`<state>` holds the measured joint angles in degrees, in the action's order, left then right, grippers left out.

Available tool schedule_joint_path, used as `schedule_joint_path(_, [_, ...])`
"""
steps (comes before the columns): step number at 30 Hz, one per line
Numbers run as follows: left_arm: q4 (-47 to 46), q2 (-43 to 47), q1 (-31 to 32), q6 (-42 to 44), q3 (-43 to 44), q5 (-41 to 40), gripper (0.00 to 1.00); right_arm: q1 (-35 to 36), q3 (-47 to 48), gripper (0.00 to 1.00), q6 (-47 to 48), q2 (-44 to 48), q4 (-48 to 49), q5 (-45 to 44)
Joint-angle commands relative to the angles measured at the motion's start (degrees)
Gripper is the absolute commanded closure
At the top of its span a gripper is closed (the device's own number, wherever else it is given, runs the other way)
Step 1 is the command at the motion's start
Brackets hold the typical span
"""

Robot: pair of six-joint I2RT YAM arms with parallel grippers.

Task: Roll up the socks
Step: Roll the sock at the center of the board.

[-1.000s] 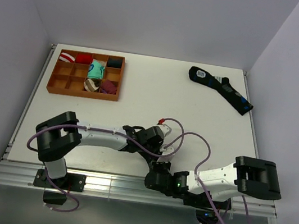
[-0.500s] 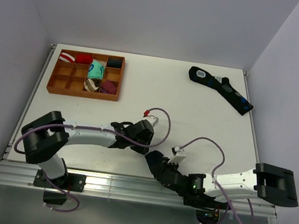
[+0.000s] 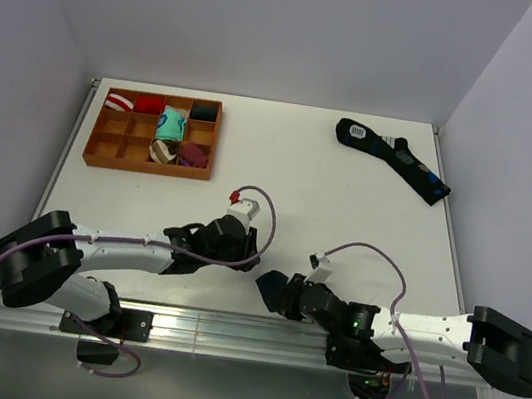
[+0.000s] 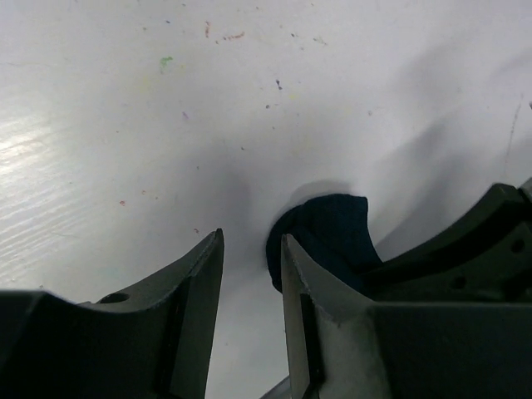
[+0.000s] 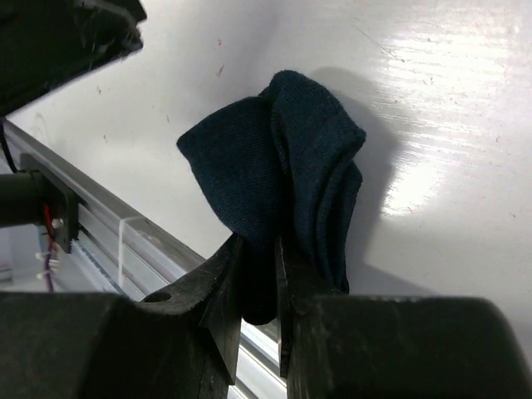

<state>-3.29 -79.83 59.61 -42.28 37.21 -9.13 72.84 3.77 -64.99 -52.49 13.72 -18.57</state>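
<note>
The socks are a dark navy bunched bundle, pinched between the fingers of my right gripper, which is shut on them. In the top view the socks sit just above the table near its front edge, at the tip of my right gripper. My left gripper hovers just left of and behind them. In the left wrist view the left gripper is open by a narrow gap and empty, with the socks just beyond its right finger.
An orange compartment tray with colourful sock bundles stands at the back left. A long black sock with blue patches and a white label lies at the back right. The metal rail of the table's front edge runs just below the socks.
The two grippers have drawn apart. My left gripper has pulled back to the left, empty. My right arm has stayed low along the front edge, still holding the socks.
</note>
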Motion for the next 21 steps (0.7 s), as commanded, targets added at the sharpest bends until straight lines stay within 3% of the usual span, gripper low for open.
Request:
schedule_joint_path(1, [-9.27, 1.52, 0.68, 0.54, -2.83, 3.23, 0.61, -2.08, 0.80, 0.76, -4.17, -1.65, -4.48, 4.24])
schedule_joint_path(10, [-21.22, 0.03, 3.75, 1.06, -8.91, 4.55, 0.58, -4.63, 1.06, 0.77, -8.84, -4.37, -7.21, 5.73])
schedule_joint_path(21, [-25.19, -2.87, 5.95, 4.22, -10.93, 0.70, 0.54, -5.87, -1.40, 0.77, -9.63, -4.11, -5.28, 7.05])
